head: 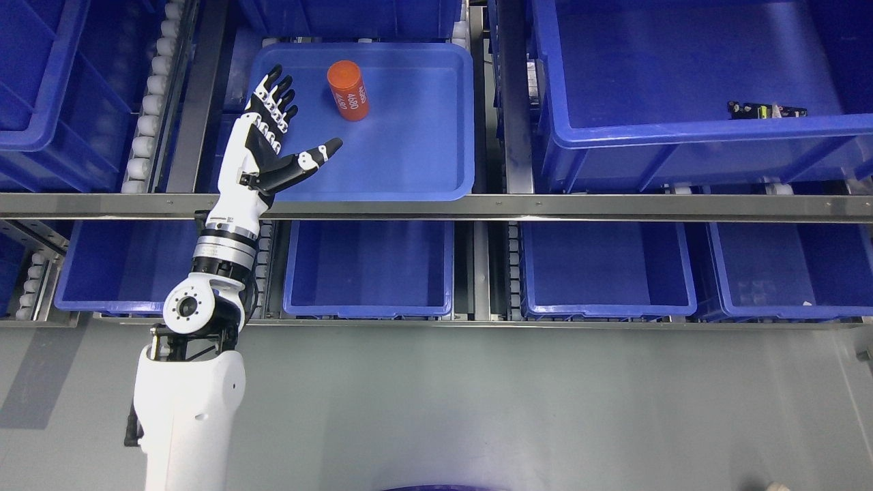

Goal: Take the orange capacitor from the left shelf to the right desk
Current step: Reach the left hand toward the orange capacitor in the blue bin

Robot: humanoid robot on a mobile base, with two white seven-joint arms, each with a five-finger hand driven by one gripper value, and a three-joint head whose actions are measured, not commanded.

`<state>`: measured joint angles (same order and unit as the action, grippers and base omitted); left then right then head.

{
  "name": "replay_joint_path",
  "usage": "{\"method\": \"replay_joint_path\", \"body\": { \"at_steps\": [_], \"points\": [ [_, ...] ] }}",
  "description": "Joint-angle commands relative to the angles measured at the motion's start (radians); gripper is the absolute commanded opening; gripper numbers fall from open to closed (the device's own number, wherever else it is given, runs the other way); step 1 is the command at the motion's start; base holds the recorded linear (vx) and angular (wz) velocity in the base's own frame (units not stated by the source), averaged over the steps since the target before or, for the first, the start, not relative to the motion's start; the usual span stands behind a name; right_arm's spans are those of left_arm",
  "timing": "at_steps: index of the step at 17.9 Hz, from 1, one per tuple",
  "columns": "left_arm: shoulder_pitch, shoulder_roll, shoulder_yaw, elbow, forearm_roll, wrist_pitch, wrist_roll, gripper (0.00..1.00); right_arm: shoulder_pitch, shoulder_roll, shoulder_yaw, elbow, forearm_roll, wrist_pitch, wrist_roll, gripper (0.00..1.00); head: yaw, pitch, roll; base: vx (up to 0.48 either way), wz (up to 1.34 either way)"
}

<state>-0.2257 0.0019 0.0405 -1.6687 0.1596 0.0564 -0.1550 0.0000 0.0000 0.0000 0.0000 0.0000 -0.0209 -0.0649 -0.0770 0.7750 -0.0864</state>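
Observation:
An orange cylindrical capacitor (348, 91) with white print stands upright in the far part of a shallow blue tray (409, 157) on the upper shelf level. My left hand (293, 129) reaches over the tray's left side, fingers spread and thumb pointing right, holding nothing. The capacitor stands a short way to the right of and slightly beyond the fingertips (279, 82), not touching them. The white left arm rises from the lower left. My right arm does not show.
A metal shelf rail (545, 204) crosses in front of the tray. Deep blue bins (368, 273) sit on the lower level. A large blue bin (682, 129) at the upper right holds a small dark part (767, 110). Grey floor lies below.

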Motion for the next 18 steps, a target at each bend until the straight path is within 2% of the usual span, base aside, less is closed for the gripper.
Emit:
{"method": "replay_joint_path", "body": {
  "at_steps": [1, 5, 9, 11, 18],
  "points": [
    [-0.001, 0.016, 0.036, 0.000, 0.000, -0.006, -0.004, 1.00, 0.021, -0.017, -0.012, -0.017, 0.006, -0.002, 0.000, 1.00, 0.0000, 0.000, 0.000, 0.000, 0.00],
    [-0.017, 0.016, 0.038, 0.050, -0.002, -0.003, -0.024, 1.00, 0.021, -0.017, -0.012, -0.017, 0.006, -0.002, 0.000, 1.00, 0.0000, 0.000, 0.000, 0.000, 0.00],
    [-0.121, 0.019, 0.044, 0.229, -0.020, -0.055, -0.101, 1.00, 0.021, -0.017, -0.012, -0.017, 0.006, -0.002, 0.000, 1.00, 0.0000, 0.000, 0.000, 0.000, 0.00],
    [-0.177, 0.046, 0.042, 0.334, -0.070, -0.058, -0.110, 1.00, 0.021, -0.017, -0.012, -0.017, 0.006, -0.002, 0.000, 1.00, 0.0000, 0.000, 0.000, 0.000, 0.00],
    [-0.328, 0.036, -0.025, 0.613, -0.115, -0.058, -0.147, 1.00, 0.021, -0.017, -0.012, -0.017, 0.006, -0.002, 0.000, 1.00, 0.0000, 0.000, 0.000, 0.000, 0.00]
  ]
}}
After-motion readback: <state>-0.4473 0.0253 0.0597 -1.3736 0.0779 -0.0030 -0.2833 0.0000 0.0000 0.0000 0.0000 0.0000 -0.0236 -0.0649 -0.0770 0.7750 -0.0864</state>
